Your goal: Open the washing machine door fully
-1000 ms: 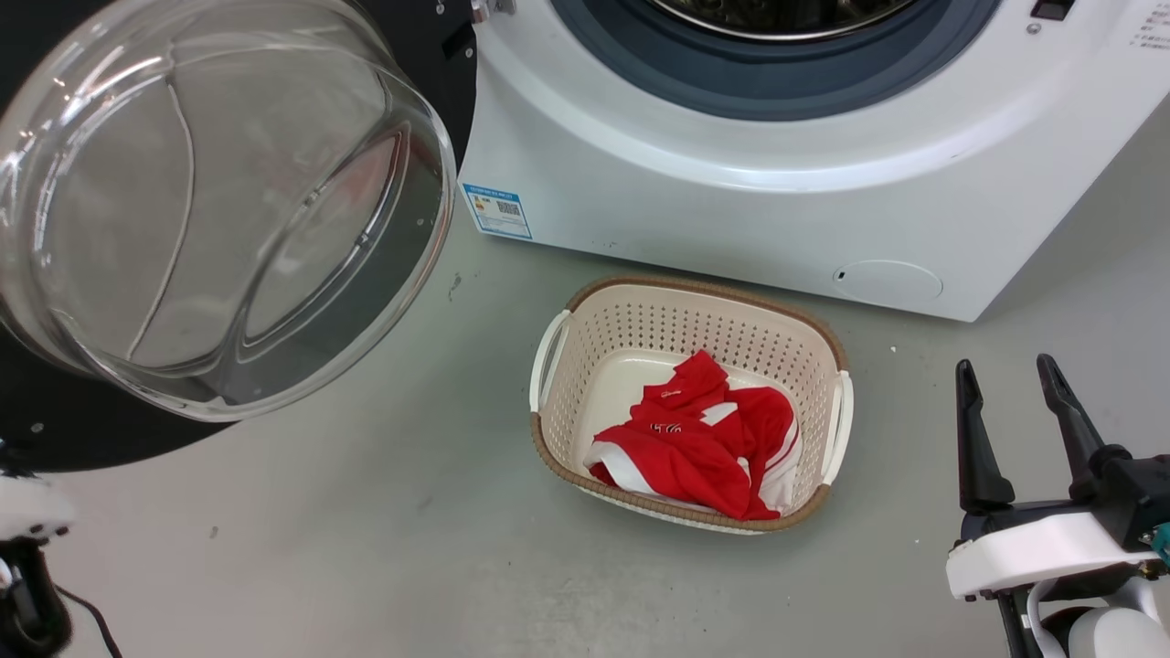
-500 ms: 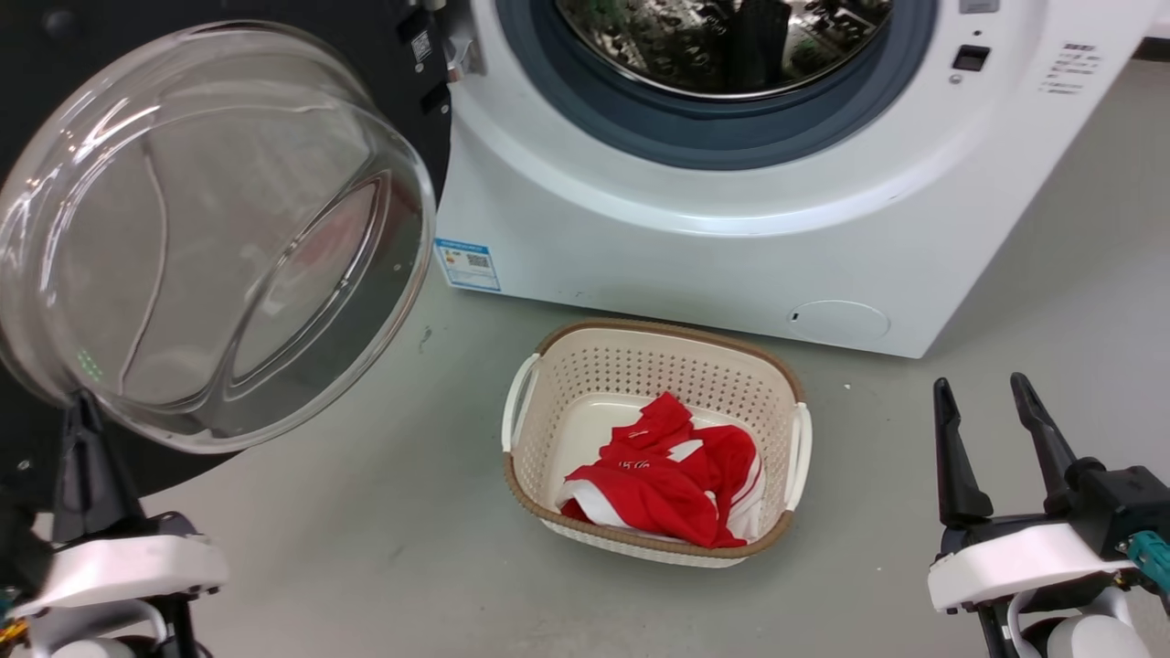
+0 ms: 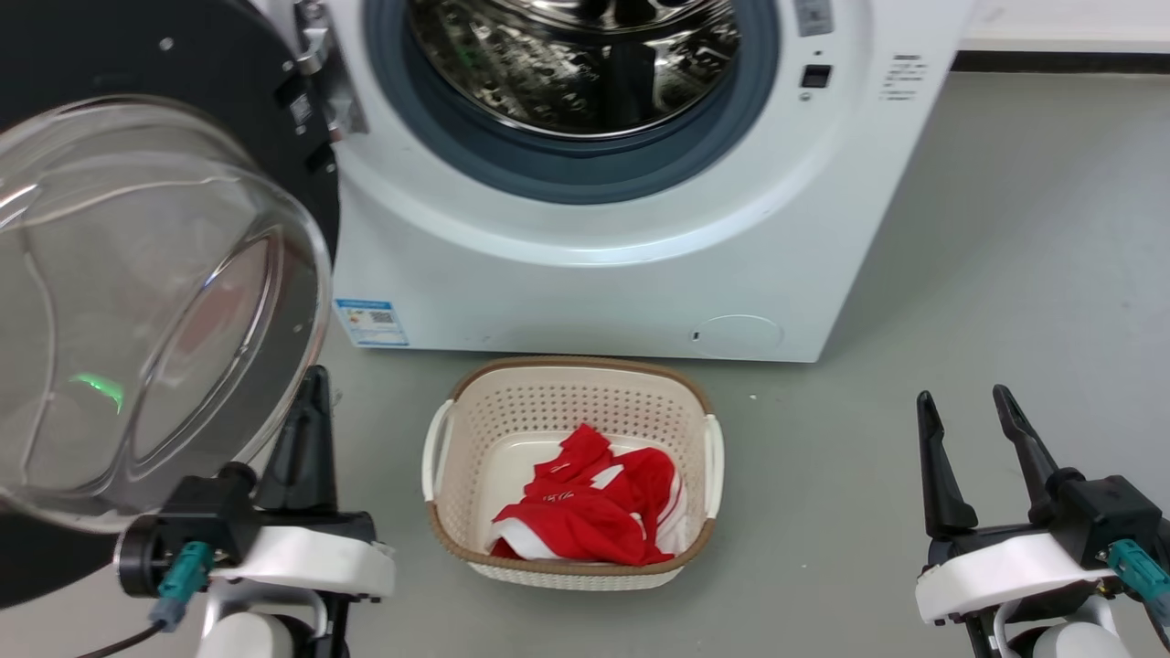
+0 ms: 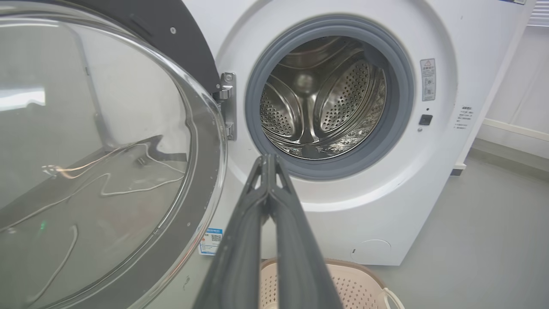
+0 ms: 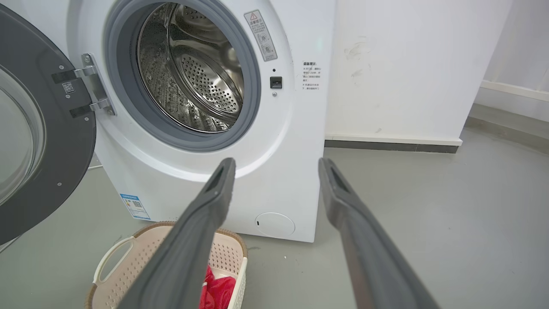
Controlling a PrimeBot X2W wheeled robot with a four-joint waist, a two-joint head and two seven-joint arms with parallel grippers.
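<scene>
**Q:** Head view: where does the washing machine door [image 3: 155, 274] lie relative to the fingers?

**A:** It hangs from the hinge [image 3: 324, 68] on the left of the washing machine [image 3: 594, 292]. It is swung well out, with its domed inner side facing across the front. The left gripper [image 3: 313, 384] stands just beside the dome's lower right edge. The right gripper [image 3: 962, 397] is well apart, beyond the basket [image 3: 571, 370] that holds a red garment [image 3: 585, 512]. The left arm is the nearer.

**Q:** Left wrist view: what is the state of those fingers?

**A:** They are pressed together with nothing between them, and they point at the drum [image 4: 317, 98]. The door lies wholly to their left. Whether they touch it cannot be told.

**Q:** Right wrist view?

**A:** The fingers are spread and empty, aimed at the machine's front. The door sits at the far left edge.

**Q:** On what does the coming move turn?

**A:** As a judgement, the door looks wide open, though perhaps short of its stop. Any remaining swing runs leftward about the upright hinge axis, away from the drum. A sideways push by the left fingers on the inner face would suit.
</scene>
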